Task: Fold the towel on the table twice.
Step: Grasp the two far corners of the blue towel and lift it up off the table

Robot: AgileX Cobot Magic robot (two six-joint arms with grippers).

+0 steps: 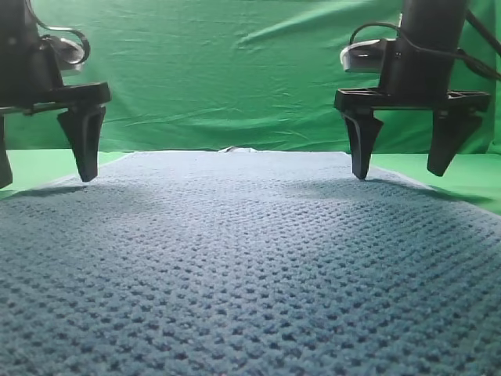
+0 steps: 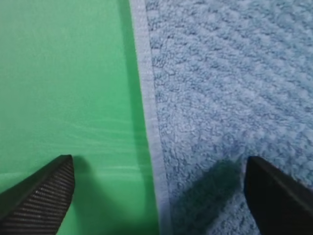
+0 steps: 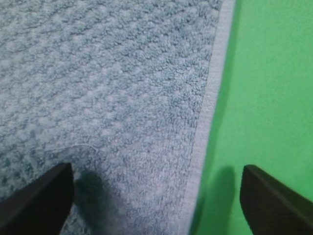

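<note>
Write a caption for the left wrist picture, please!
Open left gripper straddles the towel edge over the green table.

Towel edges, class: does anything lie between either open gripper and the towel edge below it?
Nothing visible does. The left gripper and the right gripper each straddle a pale hem of the towel, one fingertip over towel, the other over the green table.

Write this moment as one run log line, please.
towel: flat, unfolded | left gripper: open, straddling left edge | right gripper: open, straddling right edge | table
</note>
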